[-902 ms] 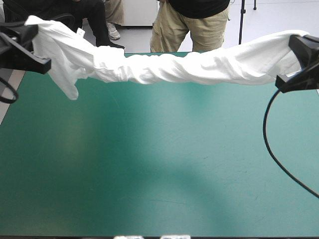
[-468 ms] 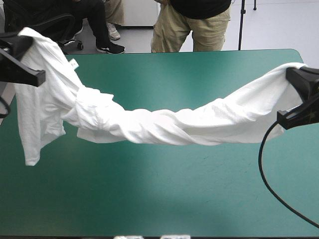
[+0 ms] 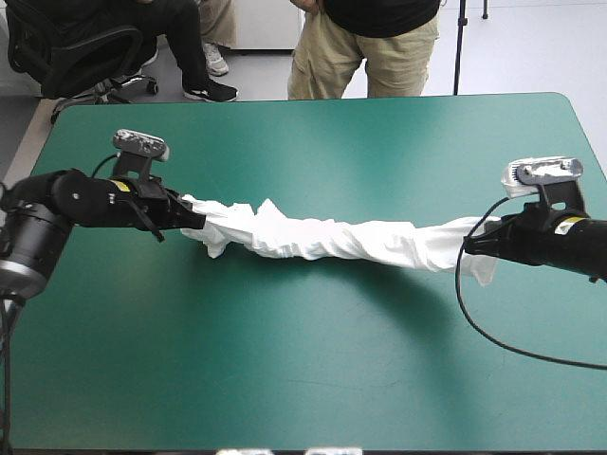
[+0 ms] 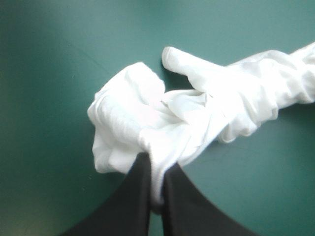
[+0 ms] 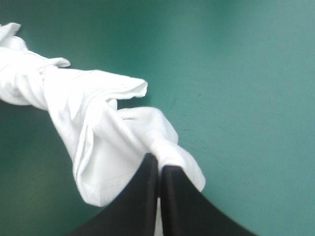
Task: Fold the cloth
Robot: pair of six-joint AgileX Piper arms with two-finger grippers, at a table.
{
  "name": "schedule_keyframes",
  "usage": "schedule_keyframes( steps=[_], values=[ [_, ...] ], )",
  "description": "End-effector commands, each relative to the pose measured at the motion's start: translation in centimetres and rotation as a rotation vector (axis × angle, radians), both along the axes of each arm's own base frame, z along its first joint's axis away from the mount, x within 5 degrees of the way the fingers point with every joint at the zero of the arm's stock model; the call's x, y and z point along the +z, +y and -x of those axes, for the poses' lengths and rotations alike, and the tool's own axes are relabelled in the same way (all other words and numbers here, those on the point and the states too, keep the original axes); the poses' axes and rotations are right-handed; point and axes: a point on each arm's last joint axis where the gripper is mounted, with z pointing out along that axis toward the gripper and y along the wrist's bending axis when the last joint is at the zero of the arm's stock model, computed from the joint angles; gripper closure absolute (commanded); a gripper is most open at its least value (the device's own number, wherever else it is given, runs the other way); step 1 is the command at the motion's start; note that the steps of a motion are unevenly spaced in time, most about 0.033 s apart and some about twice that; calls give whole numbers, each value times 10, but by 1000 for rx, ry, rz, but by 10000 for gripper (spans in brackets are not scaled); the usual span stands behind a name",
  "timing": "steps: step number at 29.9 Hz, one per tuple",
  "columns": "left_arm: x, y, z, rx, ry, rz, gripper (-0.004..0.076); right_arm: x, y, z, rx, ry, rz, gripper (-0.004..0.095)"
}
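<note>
While the white short-sleeved T-shirt (image 3: 322,237) hangs roped across mid-frame above the teal-green surface (image 3: 313,370), the black-finned left tool (image 3: 196,220) and right tool (image 3: 471,245) each pinch one end, all but closed; I judge it needs untwisting and spreading flat before any fold.
</note>
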Motion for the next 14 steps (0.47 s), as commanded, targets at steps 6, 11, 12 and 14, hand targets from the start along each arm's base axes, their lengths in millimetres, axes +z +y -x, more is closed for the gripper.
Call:
schedule_keyframes(
  steps=[6, 11, 12, 14],
  values=[
    [-49, 1, -72, 172, -212, 39, 733, -48, -13, -81, -139, -158, 21, 925],
    [-58, 5, -106, 268, -371, 59, 733, -65, -19, -114, -213, -254, 32, 925],
    [-58, 5, -112, 277, -390, 59, 733, -68, -20, -118, -221, -265, 35, 925],
    [-61, 4, -122, 277, -400, 53, 729, -77, -21, -126, -229, -254, 40, 925]
  ],
)
